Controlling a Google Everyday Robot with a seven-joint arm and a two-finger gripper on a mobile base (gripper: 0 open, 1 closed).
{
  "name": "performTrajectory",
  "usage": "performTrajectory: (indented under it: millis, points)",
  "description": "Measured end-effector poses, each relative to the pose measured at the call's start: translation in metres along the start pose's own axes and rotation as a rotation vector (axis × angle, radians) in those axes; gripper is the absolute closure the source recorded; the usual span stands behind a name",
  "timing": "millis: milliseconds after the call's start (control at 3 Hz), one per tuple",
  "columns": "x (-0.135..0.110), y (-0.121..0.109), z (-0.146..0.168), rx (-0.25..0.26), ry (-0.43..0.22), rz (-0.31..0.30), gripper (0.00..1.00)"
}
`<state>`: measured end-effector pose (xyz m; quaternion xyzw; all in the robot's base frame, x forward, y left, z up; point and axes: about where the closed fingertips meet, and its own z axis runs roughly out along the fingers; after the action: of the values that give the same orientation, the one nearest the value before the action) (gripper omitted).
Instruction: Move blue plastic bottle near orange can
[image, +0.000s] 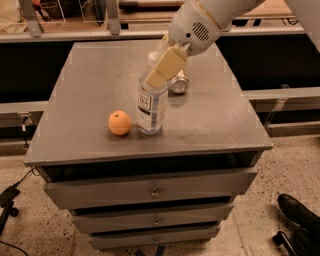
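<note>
The blue plastic bottle (151, 107), clear with a white label, stands upright near the table's front middle. My gripper (153, 76) comes down from the upper right and is opening around the bottle's neck and cap. One tan finger (166, 66) lies across the front of the bottle's top; the other finger is hidden behind it. The orange can (178, 84) lies on its side just behind and to the right of the bottle, its silver end facing me, partly hidden by the gripper.
A round orange fruit (120, 122) sits just left of the bottle. Everything rests on a grey cabinet top (215, 120) with drawers (152, 192) below. A dark shoe (300, 215) is on the floor at lower right.
</note>
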<state>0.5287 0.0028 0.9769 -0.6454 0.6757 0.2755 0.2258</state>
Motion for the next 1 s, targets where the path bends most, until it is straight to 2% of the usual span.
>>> performTrajectory:
  millis: [333, 667, 1000]
  points:
    - [0.000, 0.001, 0.001, -0.002, 0.005, -0.002, 0.00]
    - [0.000, 0.001, 0.001, -0.002, 0.005, -0.002, 0.00]
    - [0.012, 0.004, -0.018, 0.035, -0.041, -0.065, 0.00]
